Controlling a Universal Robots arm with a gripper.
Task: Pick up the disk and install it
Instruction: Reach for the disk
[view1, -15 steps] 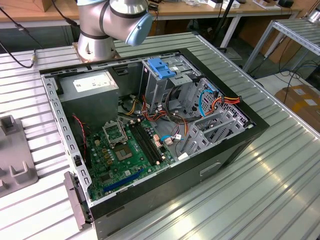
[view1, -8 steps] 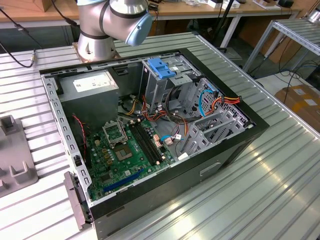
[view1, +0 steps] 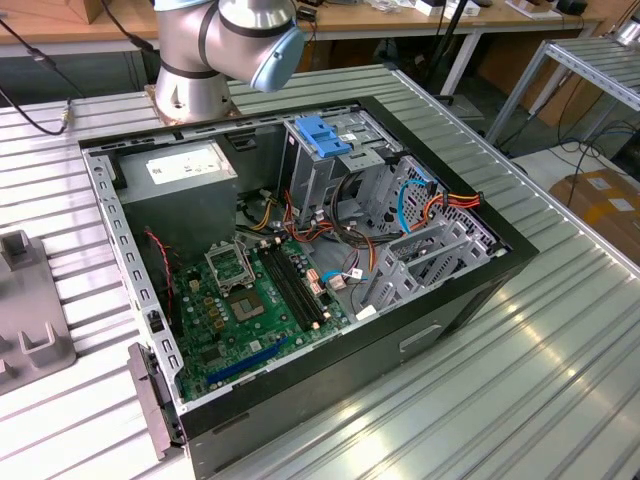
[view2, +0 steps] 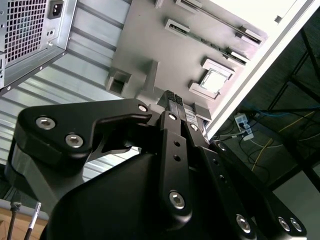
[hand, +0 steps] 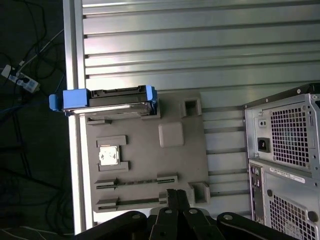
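Observation:
The disk (hand: 107, 100), grey metal with bright blue rails at both ends, stands on edge in a slot at one end of the grey holder tray (hand: 150, 165). It shows in the first wrist view, close to the table's edge. My gripper (hand: 175, 199) hovers above the middle of that tray, apart from the disk, with its two black fingers pressed together and nothing between them. In the second wrist view the gripper (view2: 177, 105) points down at the same tray (view2: 145, 50).
The open computer case (view1: 300, 260) lies on the ribbed metal table (view1: 540, 340), its drive bay topped by a blue bracket (view1: 325, 135). The case's rear panel (hand: 285, 150) sits beside the tray. A small chip (hand: 108, 155) rests in a tray pocket. Past the table edge (hand: 75, 60) lie floor cables.

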